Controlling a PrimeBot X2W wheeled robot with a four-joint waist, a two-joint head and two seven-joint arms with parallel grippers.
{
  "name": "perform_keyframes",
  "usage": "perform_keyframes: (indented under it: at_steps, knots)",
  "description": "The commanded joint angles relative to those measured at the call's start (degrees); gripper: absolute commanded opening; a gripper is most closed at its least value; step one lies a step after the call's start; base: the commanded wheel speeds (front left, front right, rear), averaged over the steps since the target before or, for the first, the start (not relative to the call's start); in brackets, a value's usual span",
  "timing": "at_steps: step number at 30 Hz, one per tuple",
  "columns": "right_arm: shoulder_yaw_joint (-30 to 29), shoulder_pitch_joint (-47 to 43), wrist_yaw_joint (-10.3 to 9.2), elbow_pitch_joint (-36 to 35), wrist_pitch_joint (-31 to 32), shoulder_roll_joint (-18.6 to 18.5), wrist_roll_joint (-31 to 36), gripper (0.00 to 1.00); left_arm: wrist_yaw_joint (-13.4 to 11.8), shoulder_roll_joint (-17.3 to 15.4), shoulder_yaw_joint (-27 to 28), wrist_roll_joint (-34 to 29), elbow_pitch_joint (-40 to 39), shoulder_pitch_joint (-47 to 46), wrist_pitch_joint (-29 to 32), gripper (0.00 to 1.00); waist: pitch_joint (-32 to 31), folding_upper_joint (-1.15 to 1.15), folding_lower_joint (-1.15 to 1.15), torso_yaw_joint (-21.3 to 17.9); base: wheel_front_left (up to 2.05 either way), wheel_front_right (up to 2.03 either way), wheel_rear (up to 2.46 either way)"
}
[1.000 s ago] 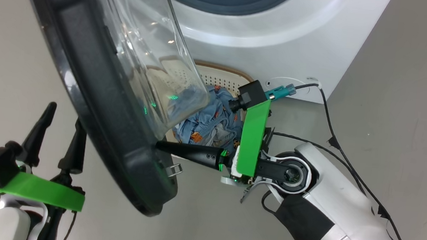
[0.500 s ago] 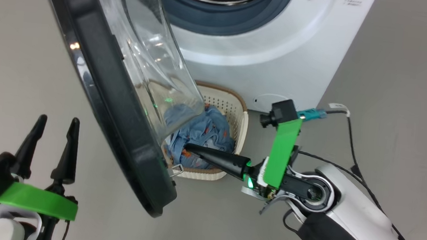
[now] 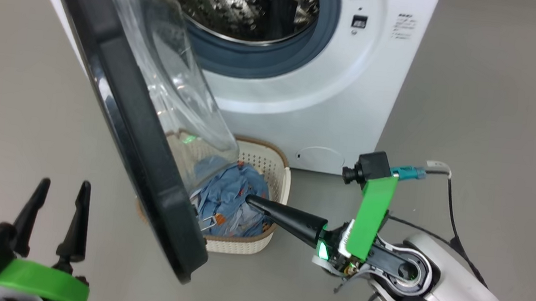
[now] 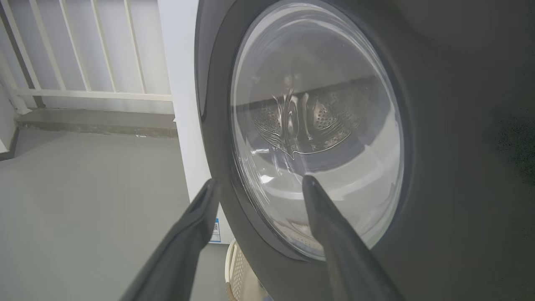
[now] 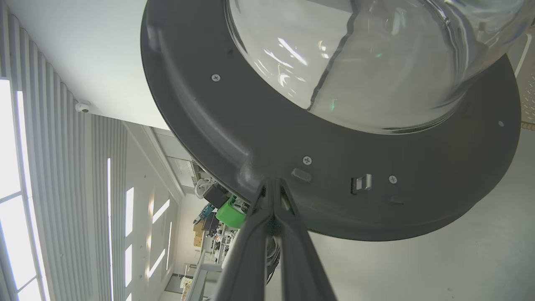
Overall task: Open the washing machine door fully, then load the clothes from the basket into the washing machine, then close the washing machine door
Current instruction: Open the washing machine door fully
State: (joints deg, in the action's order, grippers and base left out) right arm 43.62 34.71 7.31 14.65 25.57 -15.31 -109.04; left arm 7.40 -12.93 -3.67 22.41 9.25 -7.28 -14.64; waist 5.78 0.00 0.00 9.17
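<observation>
Grey floor surrounding everything.

Head view: washing machine sitting at 12 o'clock. Washing machine door standing edge-on, running 11 to 6, seemingly not fully open. Basket holding clothes at centre. Right gripper pinching shut, empty, pointing 10 o'clock. Left gripper waiting at 7 o'clock, fingers spread, empty.

Left wrist view: spread fingers facing outer glass, not touching.

Right wrist view: shut tips sitting at inner rim, contact unclear.

Advising: pushing rim rather than glass, following hinge arc, moving left arm clear.
</observation>
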Motion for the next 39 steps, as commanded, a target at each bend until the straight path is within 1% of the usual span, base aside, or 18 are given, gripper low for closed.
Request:
perform_keyframes:
  at_steps: [1, 3, 4, 5, 6, 7, 8, 11, 14, 19, 23, 26, 29, 33, 34, 36, 38, 39]
  knots:
    - [0.3, -1.4, 0.18, -2.2, -0.9, 0.0, -1.0, 0.0, 0.1, -1.2, 2.4, -0.5, -1.1, -0.3, -0.4, 1.0, -1.6, 0.0, 0.0, -1.3, 0.0, 0.0, 0.0]
    - [0.4, -2.1, 0.18, -3.0, -2.2, -0.7, -1.3, 0.0, 0.1, -1.1, 2.7, -0.8, -1.2, 0.5, -0.4, 1.0, -2.2, 0.0, 0.0, -1.8, 0.0, 0.0, 0.0]
    - [0.4, -2.5, 0.18, -3.3, -3.0, -1.0, -1.4, 0.14, 0.1, -1.1, 2.9, -0.8, -1.2, 0.9, -0.4, 1.0, -2.5, 0.0, 0.0, -2.0, 0.0, 0.0, 0.0]
    - [0.3, -2.9, 0.18, -3.5, -4.0, -1.3, -1.3, 0.33, 0.1, -0.9, 3.2, -0.9, -1.2, 1.3, -0.4, 1.0, -2.8, 0.0, 0.0, -2.3, 0.0, 0.0, 0.0]
    - [0.2, -3.2, 0.18, -3.9, -5.1, -1.5, -1.3, 0.48, 0.1, -0.8, 3.5, -1.0, -1.3, 1.7, -0.4, 1.0, -3.1, 0.0, 0.0, -2.6, 0.0, 0.0, 0.0]
    - [-0.1, -3.6, 0.18, -4.2, -6.2, -1.7, -1.3, 0.92, 0.1, -0.7, 3.9, -1.0, -1.4, 2.1, -0.4, 1.0, -3.2, 0.0, 0.0, -2.8, 0.0, 0.0, 0.0]
    - [-0.3, -3.9, 0.18, -4.7, -7.4, -1.8, -1.0, 1.0, 0.1, -0.5, 4.2, -1.0, -1.5, 2.4, -0.4, 1.0, -3.4, 0.0, 0.0, -3.1, 0.0, 0.0, 0.0]
    - [-1.5, -4.7, 0.18, -5.9, -11.8, -2.2, 1.1, 1.0, 0.1, -0.3, 4.9, -1.2, -1.8, 3.1, -0.4, 1.0, -3.6, 0.0, 0.0, -3.7, 0.0, 0.0, 0.0]
    - [-2.7, -4.7, 0.18, -6.2, -17.5, -2.6, 5.8, 1.0, 0.1, -0.2, 5.3, -1.3, -2.0, 3.5, -0.4, 1.0, -3.6, 0.0, 0.0, -4.2, 0.0, 0.0, 0.0]
    - [-4.5, -4.8, 0.18, -6.3, -26.3, -2.1, 13.3, 1.0, 0.1, 0.2, 5.6, -0.8, -2.3, 3.7, -0.4, 1.0, -3.8, 0.0, 0.0, -4.9, 0.0, 0.0, 0.0]
    - [-4.5, -4.4, 0.18, -4.6, -31.8, -2.3, 19.7, 1.0, 0.1, 0.4, 5.5, -0.9, -2.4, 3.9, -0.4, 1.0, -4.1, 0.0, 0.0, -5.1, 0.0, 0.0, 0.0]
    - [-4.2, -3.6, 0.18, -2.4, -36.4, -2.9, 25.9, 1.0, 0.1, 0.6, 5.4, -1.0, -2.6, 3.9, -0.4, 1.0, -4.2, 0.0, 0.0, -5.2, 0.0, 0.0, 0.0]
    - [-4.8, -2.7, 0.18, 0.4, -39.3, -2.9, 32.7, 1.0, 0.1, 0.8, 5.6, -1.0, -2.6, 4.1, -0.4, 1.0, -4.2, 0.0, 0.0, -5.2, 0.0, 0.0, 0.0]
    - [-9.2, -2.4, 0.18, 3.7, -40.5, -1.7, 42.7, 1.0, 0.1, 0.9, 5.8, -1.2, -2.8, 4.3, -0.4, 1.0, -4.2, 0.0, 0.0, -5.2, 0.0, 0.0, 0.0]
    - [-9.2, -2.4, 0.18, 3.7, -40.5, -1.7, 42.7, 1.0, 0.1, 0.9, 5.8, -1.2, -2.8, 4.3, -0.4, 1.0, -4.2, 0.0, 0.0, -5.2, 0.0, 0.0, 0.0]
    - [-13.5, -2.9, 0.18, 3.2, -40.5, -1.0, 51.3, 1.0, 0.1, 1.1, 6.1, -1.1, -3.0, 4.3, -0.4, 1.0, -4.1, 0.0, 0.0, -5.1, 0.0, 0.0, 0.0]
    - [-18.9, -4.9, 0.18, 2.0, -40.5, 0.9, 58.1, 1.0, 0.1, 1.2, 6.2, -1.1, -3.1, 4.3, -0.4, 1.0, -4.0, 0.0, 0.0, -5.0, 0.0, 0.0, 0.0]
    - [-20.7, -6.0, 0.18, 1.3, -40.5, 1.7, 61.3, 1.0, 0.1, 1.3, 6.2, -1.0, -3.1, 4.3, -0.4, 1.0, -4.0, 0.0, 0.0, -5.0, 0.0, 0.0, 0.0]
